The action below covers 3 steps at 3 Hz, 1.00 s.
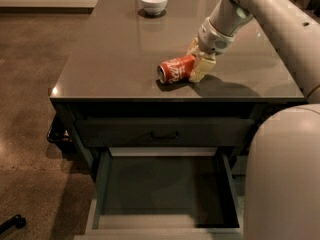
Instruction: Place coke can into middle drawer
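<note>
The red coke can (175,70) lies on its side on the dark countertop (110,59), its silver end facing left. My gripper (196,59) reaches down from the upper right and straddles the can's right end. One pale finger (201,69) is on the near side and the other is on the far side, both against the can, which still rests on the counter. Below, the middle drawer (102,184) is pulled out towards the camera, and its dark floor is bare.
A white bowl (153,1) stands at the back of the counter. A closed drawer front with a black bar handle (165,134) sits above the open drawer. My arm and pale body (285,174) fill the right side. Brown floor lies to the left.
</note>
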Motion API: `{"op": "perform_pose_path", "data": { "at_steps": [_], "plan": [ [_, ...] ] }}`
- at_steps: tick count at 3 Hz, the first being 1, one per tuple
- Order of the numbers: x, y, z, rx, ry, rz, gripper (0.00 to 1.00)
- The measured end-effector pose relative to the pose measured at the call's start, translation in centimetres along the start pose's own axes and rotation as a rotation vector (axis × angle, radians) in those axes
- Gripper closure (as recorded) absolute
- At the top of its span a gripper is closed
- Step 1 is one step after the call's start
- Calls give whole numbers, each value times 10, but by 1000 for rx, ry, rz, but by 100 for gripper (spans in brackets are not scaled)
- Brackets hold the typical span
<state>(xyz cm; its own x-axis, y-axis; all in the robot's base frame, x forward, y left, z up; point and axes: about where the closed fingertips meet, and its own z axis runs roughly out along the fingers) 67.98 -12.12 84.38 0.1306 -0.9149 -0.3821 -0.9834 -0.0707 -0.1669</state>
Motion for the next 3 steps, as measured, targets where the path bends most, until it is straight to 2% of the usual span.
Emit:
{"op": "perform_pose_path", "data": {
  "at_steps": [1,2,3],
  "plan": [
    [0,0,0,0,0,0,88],
    [-3,7,1,6,2,10,100],
    [-14,26,0,8,-2,35,100]
  ]
}}
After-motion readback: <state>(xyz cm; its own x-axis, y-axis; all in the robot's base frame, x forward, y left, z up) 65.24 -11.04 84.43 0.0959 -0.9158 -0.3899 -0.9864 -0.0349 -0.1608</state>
